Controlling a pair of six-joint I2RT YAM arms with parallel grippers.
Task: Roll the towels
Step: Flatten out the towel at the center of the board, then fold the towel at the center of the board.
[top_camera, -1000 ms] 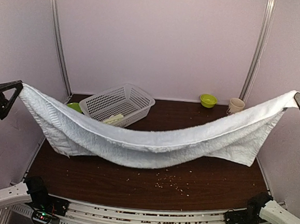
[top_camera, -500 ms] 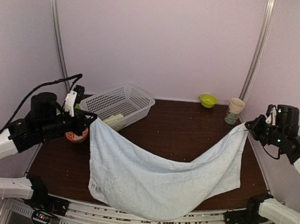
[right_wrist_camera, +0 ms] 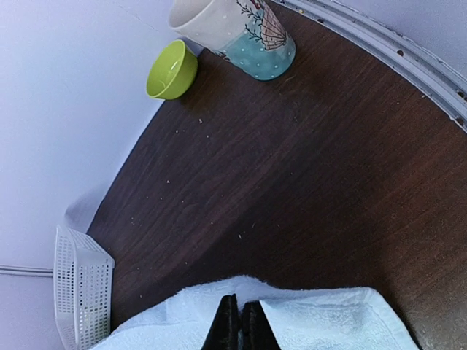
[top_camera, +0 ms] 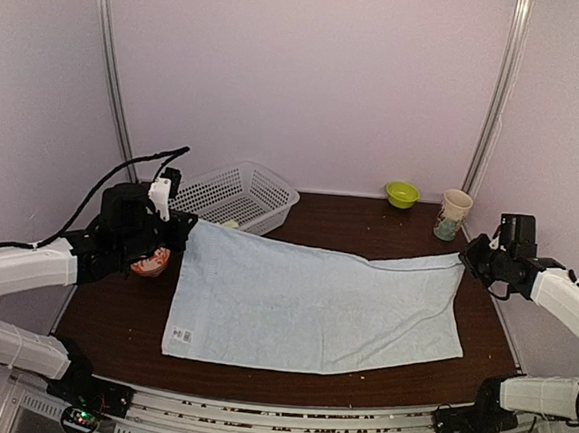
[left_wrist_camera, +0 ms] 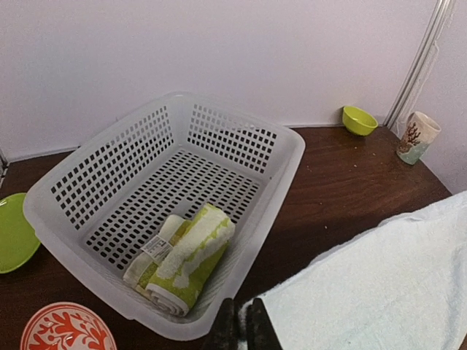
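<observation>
**Pale blue towel [top_camera: 313, 304] held up, both far corners pinched**

I see the pale blue towel held open over the dark wood table [top_camera: 368, 233], its long side running left to right. My left gripper [top_camera: 181, 226] has its fingers closed tight on the far left corner, just beside the white mesh basket [top_camera: 236, 194]. My right gripper [top_camera: 470, 259] is clamped on the far right corner, near the patterned cup [top_camera: 454, 214]. The lime-green towel [left_wrist_camera: 182, 259] sits rolled inside the basket. A small green bowl [top_camera: 402, 193] stands at the back edge, and a red-patterned bowl [top_camera: 150, 263] lies under my left arm.
</observation>
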